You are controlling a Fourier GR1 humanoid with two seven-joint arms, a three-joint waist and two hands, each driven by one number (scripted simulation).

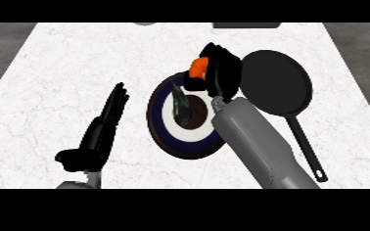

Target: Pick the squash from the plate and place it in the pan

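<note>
A dark blue plate (pixel 160 122) with a brown centre inside a white ring lies mid-counter. My right hand (pixel 221 72) hovers over the plate's far rim, its fingers curled round an orange squash (pixel 198 66), of which only a small part shows. A dark greenish, elongated shape (pixel 180 105) rests on the plate's centre; I cannot tell what it is. The black pan (pixel 277 82) sits just right of the hand, just off the plate's right side, with its handle (pixel 307 149) running toward the near right. My left hand (pixel 104 127) rests open left of the plate, fingers straight.
White marble counter (pixel 72 68) stretches wide to the left and far side. A grey object (pixel 245 25) and a small round one (pixel 145 23) peek in at the far edge. My right forearm (pixel 256 144) covers the plate's right rim.
</note>
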